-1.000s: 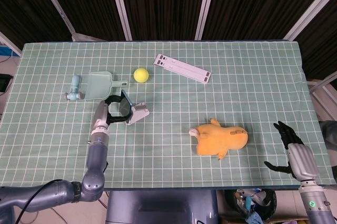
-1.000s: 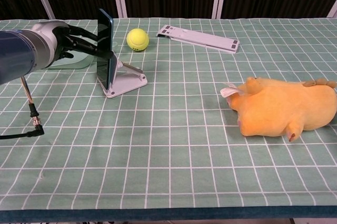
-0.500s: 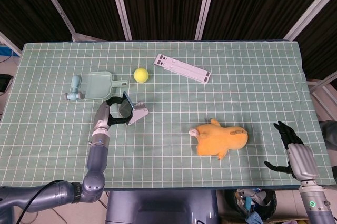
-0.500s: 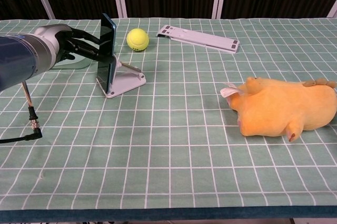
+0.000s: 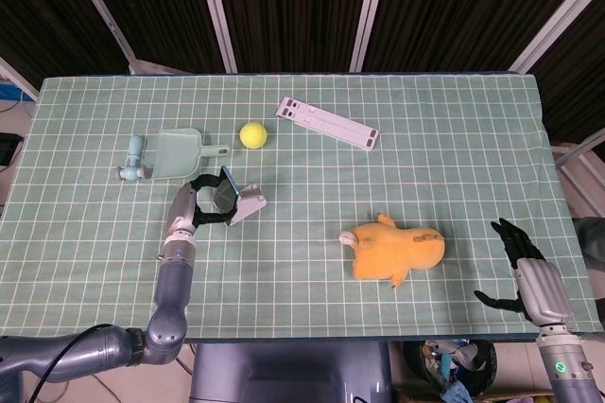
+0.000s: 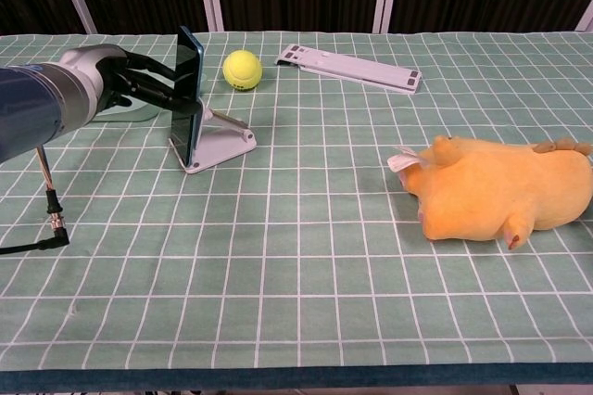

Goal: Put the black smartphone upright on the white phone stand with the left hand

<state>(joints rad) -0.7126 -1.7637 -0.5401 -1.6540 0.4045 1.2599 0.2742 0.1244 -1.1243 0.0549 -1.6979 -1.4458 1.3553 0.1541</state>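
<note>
Black smartphone stands upright on the white phone stand, at the far left of the green-checked desk. The left robot hand reaches in from the left, its fingers clamped on the phone's edges. Letting go unevenly could tip the phone or drag the light stand. The right robot hand hangs at the near right desk edge, fingers apart, holding nothing.

Slim black smartphone with a blue edge, standing upright and nearly edge-on at upper left of the chest view, lower end seated in the small white angled phone stand. Stand resting on the green checked surface, left of centre.
</note>
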